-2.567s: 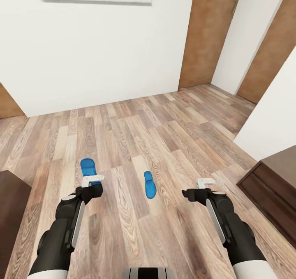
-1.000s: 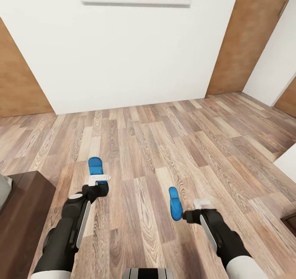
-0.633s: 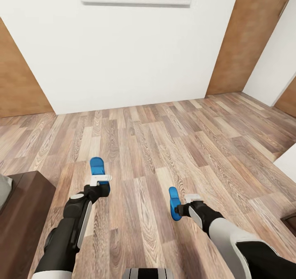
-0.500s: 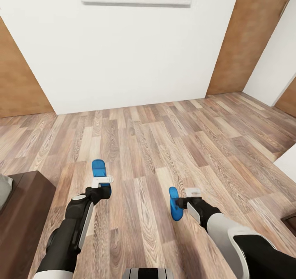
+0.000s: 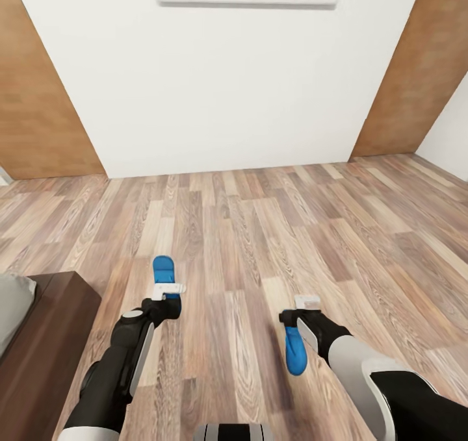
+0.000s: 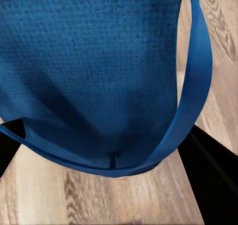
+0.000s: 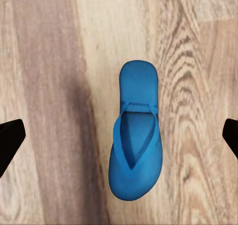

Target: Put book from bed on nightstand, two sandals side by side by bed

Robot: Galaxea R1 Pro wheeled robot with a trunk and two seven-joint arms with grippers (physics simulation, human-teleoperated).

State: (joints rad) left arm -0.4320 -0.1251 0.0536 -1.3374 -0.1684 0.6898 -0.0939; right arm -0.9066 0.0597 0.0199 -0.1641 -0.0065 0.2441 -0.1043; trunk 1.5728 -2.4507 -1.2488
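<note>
The right gripper (image 5: 305,306) hangs above the floor (image 5: 260,233) with the free sandal (image 5: 296,353) directly beneath it; in the right wrist view this sandal (image 7: 135,130) lies flat, sole down and straps up, centred in the gap between the two dark fingertips (image 7: 10,140). The jaws stand wide apart and hold nothing. The sandal's long axis runs across the line joining the fingertips, so they flank its long edges and, by my reading, a straight descent would bring them down either side of its width. In the head view it lies lengthwise away from the robot, partly under the wrist.

This arm is clearly the nearer one to it; the left gripper (image 5: 166,293) is off to the side, well apart, and already occupied. It grips the other sandal (image 5: 164,271), whose heel pokes out beyond the fingers, and in the left wrist view the blue sole (image 6: 94,71) and strap (image 6: 193,86) hang close before the camera, clear of the planks.

The bed (image 5: 39,343) corner sits just outside the left arm
</note>
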